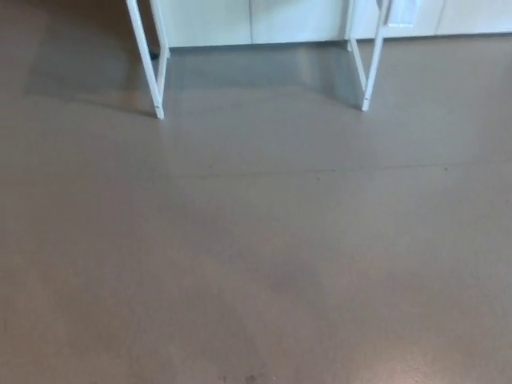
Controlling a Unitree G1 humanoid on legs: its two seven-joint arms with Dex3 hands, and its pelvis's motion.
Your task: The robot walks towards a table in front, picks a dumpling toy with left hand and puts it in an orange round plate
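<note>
Neither the dumpling toy nor the orange plate shows, so their places cannot be told. Neither the left hand nor the right hand is in view, so whether they are open or closed cannot be told. Toward twelve o'clock stand the white legs of the bench: one pair [152,60] at eleven o'clock, another [370,60] at one o'clock. Behind them runs a pale cabinet front [256,20]. Grey-brown floor [256,256] fills the rest, with a faint seam [320,170] crossing it.

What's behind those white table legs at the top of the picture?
Behind the white table legs stand pale cabinet fronts meeting the grey floor, with shadow below them. The tabletop lies above the picture's edge, so whatever sits on it cannot be seen. No robot hand shows.
</note>
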